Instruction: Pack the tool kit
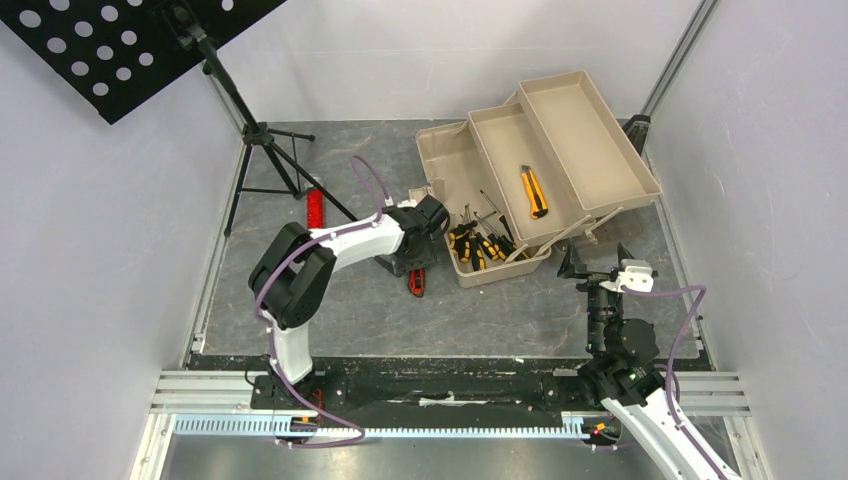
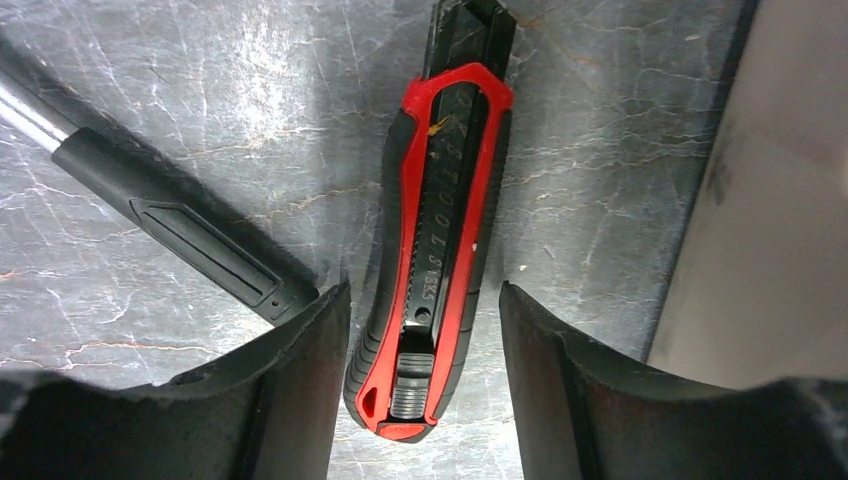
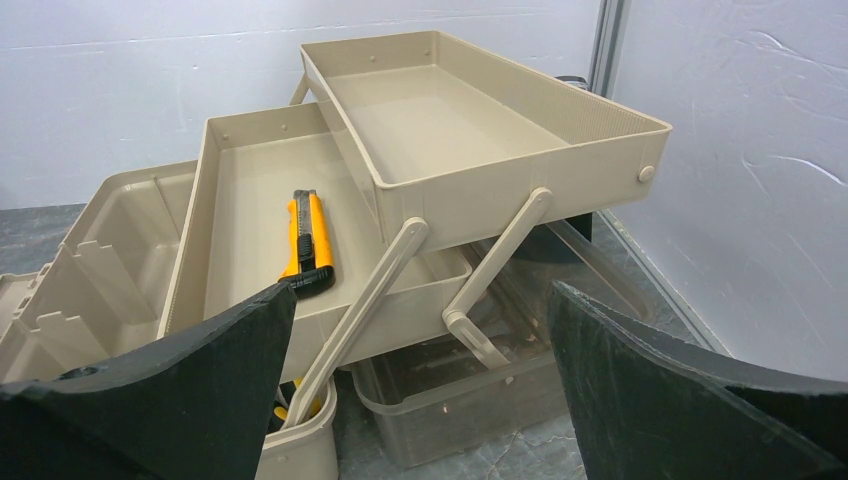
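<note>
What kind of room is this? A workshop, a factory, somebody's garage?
Most likely a robotics lab test cell: a left arm and right arm bolted to a metal rail, plain white panels boxing in the table, and an open toolbox set out for practice.

Red utility knife [image 2: 440, 250] flat on tabletop [image 2: 200, 90] between parted left claw [image 2: 423, 300]

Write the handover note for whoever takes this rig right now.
Left gripper: open, low over the table, fingers either side of the red utility knife, not yet closed on it.
Right gripper: open, empty, facing the toolbox.
Toolbox: trays folded out. The orange utility knife is in the middle tray, the screwdrivers in the bottom compartment.
Done: orange utility knife and screwdrivers are in.
Left: grip the red utility knife, put it in the toolbox, then probably fold the trays shut.
</note>
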